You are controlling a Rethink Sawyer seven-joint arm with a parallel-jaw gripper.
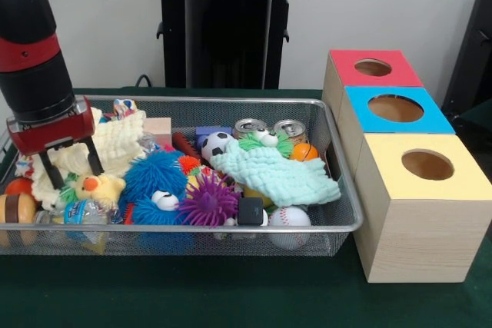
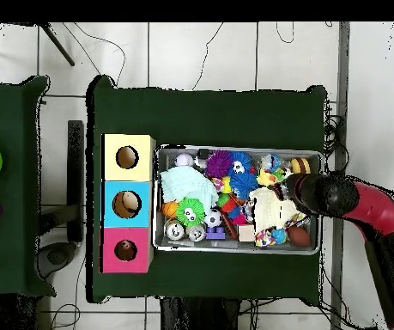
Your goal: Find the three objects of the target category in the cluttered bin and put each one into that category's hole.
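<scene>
The silver wire-mesh bin (image 1: 192,227) is full of clutter. A yellow plush duck (image 1: 100,187) with an orange beak lies at its front left, against a cream cloth (image 1: 115,144). My gripper (image 1: 71,169) hangs open just above and behind the duck, its black fingers (image 1: 94,160) over the cloth, holding nothing. The striped tiger is hidden or out of view. The red-faced box with its round hole (image 1: 373,67) stands at the back right, beyond the bin. In the overhead view the arm (image 2: 329,195) covers the bin's right end (image 2: 318,206), and the red box (image 2: 125,250) is at the far left.
The blue-faced box (image 1: 395,107) and yellow-faced box (image 1: 427,164) stand in line in front of the red one. In the bin lie a blue fuzzy ball (image 1: 154,178), a purple spiky ball (image 1: 207,201), a mint cloth (image 1: 273,170), two cans (image 1: 250,128), a soccer ball (image 1: 215,144) and a baseball (image 1: 290,218).
</scene>
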